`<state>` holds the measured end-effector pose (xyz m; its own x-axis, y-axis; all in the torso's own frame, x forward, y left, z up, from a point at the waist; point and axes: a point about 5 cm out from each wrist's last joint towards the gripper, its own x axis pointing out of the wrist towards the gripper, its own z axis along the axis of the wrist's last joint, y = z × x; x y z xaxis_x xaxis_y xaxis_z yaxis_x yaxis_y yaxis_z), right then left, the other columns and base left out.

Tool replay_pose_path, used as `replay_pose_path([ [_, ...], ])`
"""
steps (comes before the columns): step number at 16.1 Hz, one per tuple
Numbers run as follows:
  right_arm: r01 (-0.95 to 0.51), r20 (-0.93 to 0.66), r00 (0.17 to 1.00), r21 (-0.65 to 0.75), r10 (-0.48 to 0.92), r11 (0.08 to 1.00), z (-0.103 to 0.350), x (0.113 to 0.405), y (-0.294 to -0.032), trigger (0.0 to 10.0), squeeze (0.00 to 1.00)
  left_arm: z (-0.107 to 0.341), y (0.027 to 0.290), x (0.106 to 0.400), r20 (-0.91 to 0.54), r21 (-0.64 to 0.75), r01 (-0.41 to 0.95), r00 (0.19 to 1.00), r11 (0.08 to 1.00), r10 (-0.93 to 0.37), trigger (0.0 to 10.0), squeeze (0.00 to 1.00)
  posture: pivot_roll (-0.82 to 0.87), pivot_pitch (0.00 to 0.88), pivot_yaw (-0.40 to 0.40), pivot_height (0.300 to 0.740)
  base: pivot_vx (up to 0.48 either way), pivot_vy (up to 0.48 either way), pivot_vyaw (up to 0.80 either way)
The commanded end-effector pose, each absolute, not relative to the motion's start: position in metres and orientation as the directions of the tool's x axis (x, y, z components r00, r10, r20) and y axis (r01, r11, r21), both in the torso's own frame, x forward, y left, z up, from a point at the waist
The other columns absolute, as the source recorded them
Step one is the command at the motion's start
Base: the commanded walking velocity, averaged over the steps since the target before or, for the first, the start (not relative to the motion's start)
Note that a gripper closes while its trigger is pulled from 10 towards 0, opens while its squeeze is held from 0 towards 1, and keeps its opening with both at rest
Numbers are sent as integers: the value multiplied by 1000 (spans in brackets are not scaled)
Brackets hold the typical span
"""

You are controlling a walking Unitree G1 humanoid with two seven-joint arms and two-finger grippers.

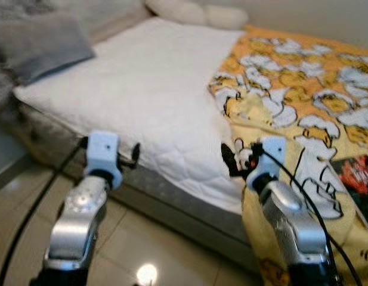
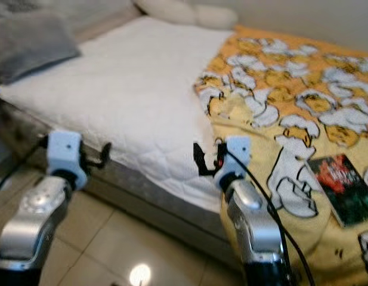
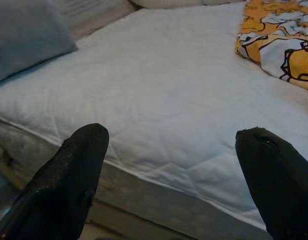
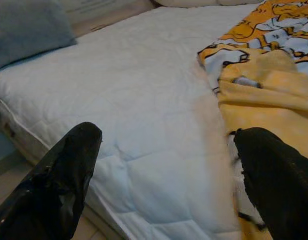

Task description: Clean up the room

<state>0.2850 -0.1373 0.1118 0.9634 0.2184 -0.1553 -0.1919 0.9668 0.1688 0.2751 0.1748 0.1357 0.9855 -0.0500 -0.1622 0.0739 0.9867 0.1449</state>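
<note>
As both tools (image 1: 133,154) (image 2: 205,159) gape | one blanket (image 1: 303,101) | one book (image 2: 343,189)

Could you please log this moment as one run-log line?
left gripper: open, empty, before mattress edge | right gripper: open, empty, by yellow blanket edge | book: on blanket

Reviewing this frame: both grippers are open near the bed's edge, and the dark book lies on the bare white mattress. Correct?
Not quite. The book lies on the yellow cartoon-print blanket, not on the bare white mattress; the right eye view shows it. The rest holds: the left gripper and right gripper are both open near the bed's edge.
</note>
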Motion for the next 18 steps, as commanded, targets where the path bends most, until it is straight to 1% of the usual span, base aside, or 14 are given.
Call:
replay_pose_path([
  [1, -130, -198, 967, 159, 161, 979, 103, 282, -150, 10000, 0, 135, 165, 276, -159, 143, 109, 983, 984, -86, 10000, 573, -89, 0, -13, 740, 0, -480, 0],
  [4, -89, -247, 960, 165, 129, 982, 90, 276, -155, 10000, 0, 133, 165, 275, -166, 155, 115, 982, 981, -89, 10000, 569, -83, 0, -19, 740, 0, -480, 0],
  [8, -85, -253, 959, 160, 124, 983, 88, 273, -158, 10000, 0, 129, 169, 270, -177, 162, 110, 981, 981, -81, 10000, 573, -88, 0, -10, 740, 0, -480, 0],
  [18, -115, -256, 954, 164, 155, 980, 89, 273, -155, 10000, 0, 127, 168, 269, -184, 167, 118, 979, 979, -86, 10000, 565, -92, 0, -6, 740, 0, -479, 0],
])
